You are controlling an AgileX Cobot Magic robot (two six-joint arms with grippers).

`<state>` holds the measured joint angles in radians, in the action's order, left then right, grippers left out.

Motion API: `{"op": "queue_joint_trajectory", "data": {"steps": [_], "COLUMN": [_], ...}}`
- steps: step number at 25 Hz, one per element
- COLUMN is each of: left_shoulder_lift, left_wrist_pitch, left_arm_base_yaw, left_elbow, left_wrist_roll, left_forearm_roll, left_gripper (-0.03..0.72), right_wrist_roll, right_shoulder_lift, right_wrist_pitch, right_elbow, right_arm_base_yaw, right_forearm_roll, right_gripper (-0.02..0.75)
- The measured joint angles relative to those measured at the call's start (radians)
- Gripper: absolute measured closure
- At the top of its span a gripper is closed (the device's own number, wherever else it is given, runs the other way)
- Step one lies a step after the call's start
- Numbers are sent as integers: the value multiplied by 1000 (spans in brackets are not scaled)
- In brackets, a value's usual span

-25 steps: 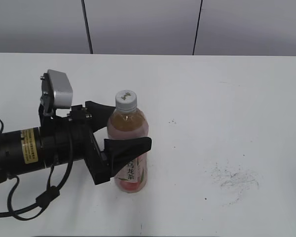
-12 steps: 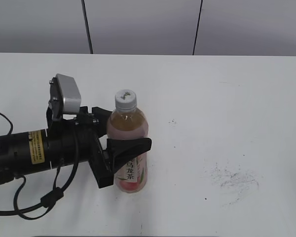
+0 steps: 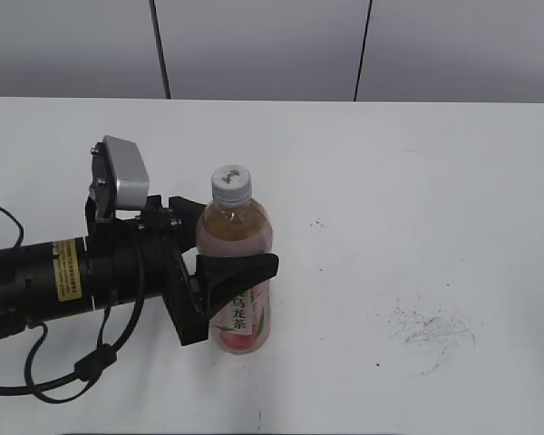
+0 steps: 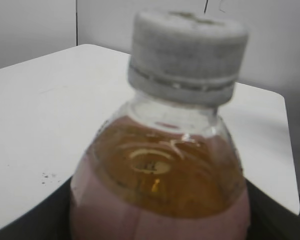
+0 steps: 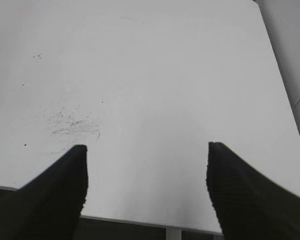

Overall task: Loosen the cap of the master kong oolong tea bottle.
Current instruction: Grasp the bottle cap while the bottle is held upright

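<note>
The master kong oolong tea bottle (image 3: 245,317) stands upright on the white table, left of the middle, amber tea above a pink-and-white label. Its white-grey cap (image 3: 231,181) is on the neck, with a dark mark on top. My left gripper (image 3: 237,235) reaches in from the left, lying level, and its black jaws are shut on the bottle's body below the shoulder. The left wrist view shows the bottle (image 4: 160,165) and cap (image 4: 185,55) close up, with the jaws (image 4: 160,217) at either side. My right gripper (image 5: 147,165) is open and empty above bare table; it is out of the exterior view.
The white table (image 3: 417,163) stretches to the right and back. Grey scuff marks (image 3: 431,331) lie on it at the front right and also show in the right wrist view (image 5: 72,122). The left arm's cable (image 3: 82,367) trails at the front left.
One second ago the left jaws stood wider round the bottle. They have closed on its body and the arm has shifted slightly right. The left arm has not moved in the last half second.
</note>
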<state>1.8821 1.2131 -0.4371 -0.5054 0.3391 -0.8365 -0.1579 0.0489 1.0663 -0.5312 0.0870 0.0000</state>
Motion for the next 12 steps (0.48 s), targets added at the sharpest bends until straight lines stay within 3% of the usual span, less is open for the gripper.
{"op": "queue_joint_trajectory", "data": {"steps": [5,12], "left_shoulder_lift": [0,0], "left_wrist_pitch": [0,0], "left_arm_base_yaw": [0,0], "left_elbow": [0,0], "left_wrist_roll": [0,0], "left_forearm_roll": [0,0], "left_gripper": [243,243], "right_wrist_roll": [-227,-524], "right_shoulder_lift": [280,725], "right_wrist_pitch": [-62,-53], "right_elbow": [-94,-376], "right_arm_base_yaw": [0,39], "right_forearm_roll": [164,403], "right_gripper": [218,320]}}
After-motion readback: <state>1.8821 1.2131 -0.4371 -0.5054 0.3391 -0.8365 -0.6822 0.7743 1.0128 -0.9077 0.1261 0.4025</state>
